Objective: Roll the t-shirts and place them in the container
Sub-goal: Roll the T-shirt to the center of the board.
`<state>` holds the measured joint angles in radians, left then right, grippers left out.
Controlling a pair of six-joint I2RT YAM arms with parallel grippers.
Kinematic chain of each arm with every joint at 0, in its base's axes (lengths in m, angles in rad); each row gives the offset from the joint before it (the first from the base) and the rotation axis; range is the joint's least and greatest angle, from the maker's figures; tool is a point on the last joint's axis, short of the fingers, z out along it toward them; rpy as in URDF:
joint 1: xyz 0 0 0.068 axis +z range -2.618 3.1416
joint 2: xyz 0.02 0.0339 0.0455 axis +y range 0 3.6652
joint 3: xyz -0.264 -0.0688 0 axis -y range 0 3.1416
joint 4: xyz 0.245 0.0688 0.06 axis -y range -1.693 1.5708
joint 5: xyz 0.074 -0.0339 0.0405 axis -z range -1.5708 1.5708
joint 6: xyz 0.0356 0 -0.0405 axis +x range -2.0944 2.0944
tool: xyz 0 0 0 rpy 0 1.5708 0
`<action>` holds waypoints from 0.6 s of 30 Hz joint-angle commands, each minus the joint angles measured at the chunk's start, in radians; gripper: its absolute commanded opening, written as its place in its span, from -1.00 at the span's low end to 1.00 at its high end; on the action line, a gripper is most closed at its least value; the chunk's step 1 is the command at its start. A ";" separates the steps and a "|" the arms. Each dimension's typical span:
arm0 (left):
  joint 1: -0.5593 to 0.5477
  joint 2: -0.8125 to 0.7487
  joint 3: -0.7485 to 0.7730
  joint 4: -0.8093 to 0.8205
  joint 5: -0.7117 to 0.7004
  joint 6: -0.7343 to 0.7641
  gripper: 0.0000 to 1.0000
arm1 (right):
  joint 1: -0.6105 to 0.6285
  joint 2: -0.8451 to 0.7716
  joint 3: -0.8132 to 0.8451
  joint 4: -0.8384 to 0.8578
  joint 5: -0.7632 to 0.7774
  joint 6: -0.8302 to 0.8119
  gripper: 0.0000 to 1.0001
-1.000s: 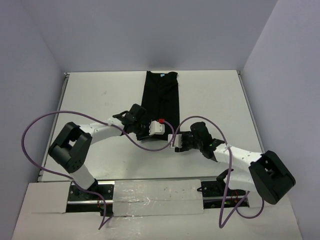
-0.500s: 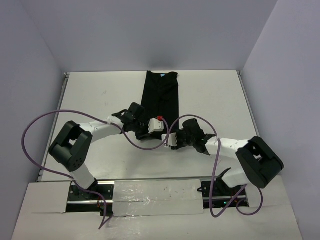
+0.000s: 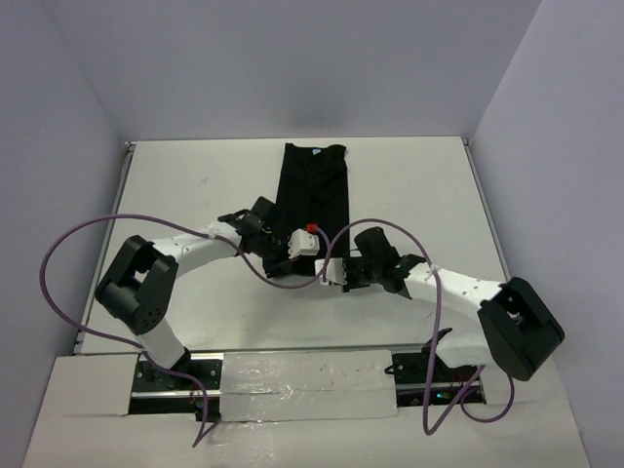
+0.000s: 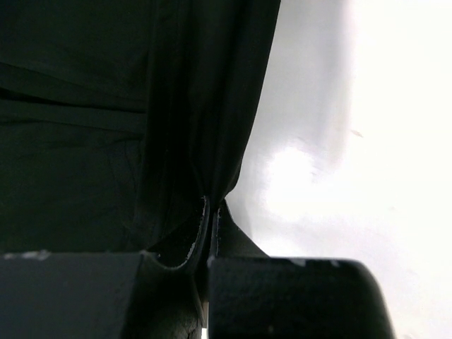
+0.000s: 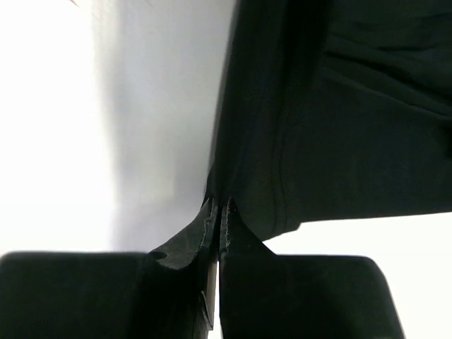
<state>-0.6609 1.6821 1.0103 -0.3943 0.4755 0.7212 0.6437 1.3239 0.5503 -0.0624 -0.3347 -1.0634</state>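
While clamped closed, tools (image 4: 210, 212) (image 5: 219, 208) on t-shirt (image 3: 314, 190)

Top cam's up high behind the arm bases, looking down on the whole table (image 3: 409, 195), t-shirt (image 3: 314, 195) mid-frame. Both wrist cams sit super close at the t-shirt's near end, looking along their own fingers (image 4: 296, 296) (image 5: 304, 296). All three share that near end.

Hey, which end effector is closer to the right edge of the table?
Right. The right end effector pinches the black t-shirt's near end on the side toward the table's right edge; the left end effector pinches its opposite side, farther away.
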 commanded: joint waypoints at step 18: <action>0.090 0.194 0.341 -0.666 0.278 0.113 -0.85 | -0.058 0.081 0.258 -0.517 -0.326 0.212 -1.00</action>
<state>-0.5972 1.8389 1.3006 -0.9676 0.7208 0.7792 0.6197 1.3533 0.7429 -0.5186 -0.6281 -0.8772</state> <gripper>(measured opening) 0.075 0.017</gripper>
